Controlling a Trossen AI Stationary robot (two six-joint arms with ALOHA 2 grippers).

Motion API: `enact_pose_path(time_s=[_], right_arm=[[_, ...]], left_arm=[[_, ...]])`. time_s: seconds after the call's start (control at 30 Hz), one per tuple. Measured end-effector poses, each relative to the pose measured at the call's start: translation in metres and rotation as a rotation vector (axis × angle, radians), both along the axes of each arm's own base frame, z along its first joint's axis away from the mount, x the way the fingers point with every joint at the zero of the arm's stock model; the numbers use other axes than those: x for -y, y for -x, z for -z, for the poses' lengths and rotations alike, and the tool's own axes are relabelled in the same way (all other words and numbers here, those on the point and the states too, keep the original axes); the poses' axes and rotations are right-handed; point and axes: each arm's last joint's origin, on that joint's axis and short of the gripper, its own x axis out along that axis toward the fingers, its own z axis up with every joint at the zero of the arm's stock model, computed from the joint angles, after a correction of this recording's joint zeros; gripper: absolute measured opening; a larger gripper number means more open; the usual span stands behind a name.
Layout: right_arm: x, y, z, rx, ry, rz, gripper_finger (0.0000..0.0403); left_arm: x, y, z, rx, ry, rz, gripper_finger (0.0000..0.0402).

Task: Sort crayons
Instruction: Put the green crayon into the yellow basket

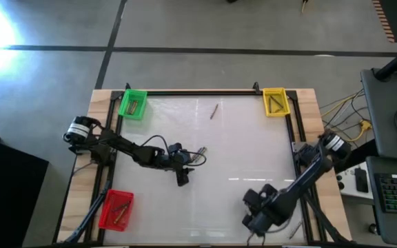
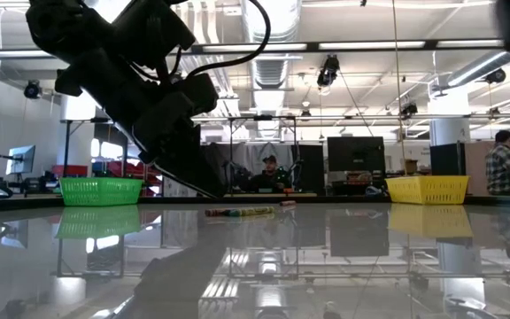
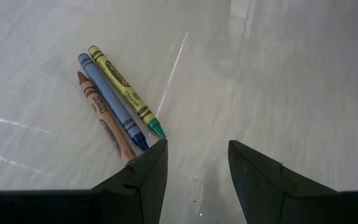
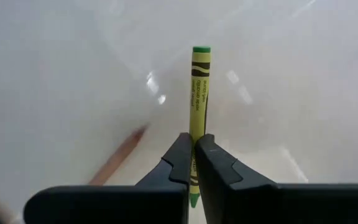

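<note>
**Right gripper pinches a green crayon; left hovers by a three-crayon cluster**

Closest to the lens in the right wrist view: the right gripper (image 4: 193, 158), fingers squeezed shut on a green crayon (image 4: 199, 93). Crayon's long axis runs straight out ahead from between the fingers, tip pointing back toward the gripper, grip nearer its tip end. A brownish crayon (image 4: 118, 155) lies on the table just beside it, angled off to one side, not touched. From above, the right gripper (image 1: 253, 222) sits at the near right edge of the white table (image 1: 240, 138), well apart from all three bins.

Left gripper (image 3: 196, 163) has fingers partly open, nothing between them. Three crayons lie side by side, touching: brown crayon (image 3: 107, 119), blue crayon (image 3: 112, 101), yellow-green crayon (image 3: 124, 90). The blue and yellow-green tips point toward one left finger (image 3: 145, 177); the cluster sits ahead and off to that finger's side, not in the gap. From above, the left gripper (image 1: 183, 165) is mid-table with the cluster (image 1: 198, 153) just beside it.

One stray crayon (image 1: 213, 111) lies alone toward the far edge, between the green bin (image 1: 132, 103) and yellow bin (image 1: 275, 101). Red bin (image 1: 116, 209) is at the near left corner. All bins already hold some crayons.

Judgement: the yellow bin is far-right, so the held crayon faces a short carry; left arm is nearer the cluster but needs to shift sideways to centre one crayon.
</note>
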Motion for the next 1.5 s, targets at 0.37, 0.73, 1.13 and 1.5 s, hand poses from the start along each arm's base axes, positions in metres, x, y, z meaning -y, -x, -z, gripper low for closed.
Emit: enact_pose_path(time_s=[0.37,0.73,1.13,1.5], right_arm=[[0.112,-0.019,-0.037,0.005,0.22,0.033,0.0009],[0.276,0.01,-0.05,-0.062,0.48,0.405,0.0009],[0.384,0.049,-0.045,-0.063,0.614,0.777,0.0009],[0.419,0.062,-0.052,-0.135,0.723,0.899,0.005]], left_arm=[[0.0,0.0,0.0,0.001,0.0,0.0,0.0153],[-0.001,0.0,0.0,0.0,-0.019,0.004,0.0153],[-0.006,0.0,0.0,-0.007,-0.024,-0.01,0.0153],[-0.01,0.004,0.005,-0.051,-0.042,-0.043,0.0152]])
